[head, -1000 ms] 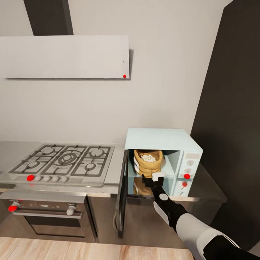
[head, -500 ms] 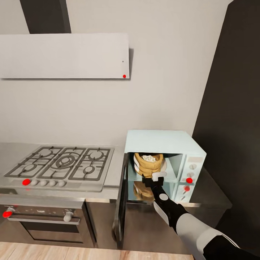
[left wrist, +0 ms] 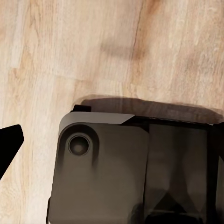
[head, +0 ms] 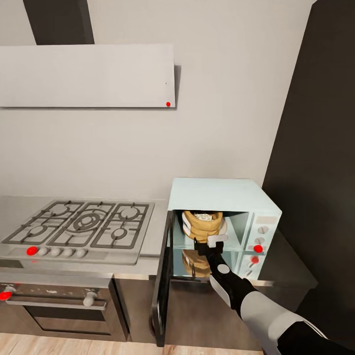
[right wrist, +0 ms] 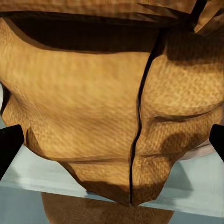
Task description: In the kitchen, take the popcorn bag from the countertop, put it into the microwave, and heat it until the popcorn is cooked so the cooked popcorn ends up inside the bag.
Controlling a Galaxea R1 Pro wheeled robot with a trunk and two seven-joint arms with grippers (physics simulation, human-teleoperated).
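While the microwave stands on the desk with its door swung open, the popcorn bag sits inside, popcorn showing at its mouth. At the bag's 6 o'clock, the right fingers are spread apart, not gripping it. Whether the left fingers are open I cannot tell.

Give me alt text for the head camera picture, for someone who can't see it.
A tan popcorn bag showing white popcorn sits inside the open pale-blue microwave, with the right tool at the bag's base. To the left on the grey countertop is a steel gas hob.
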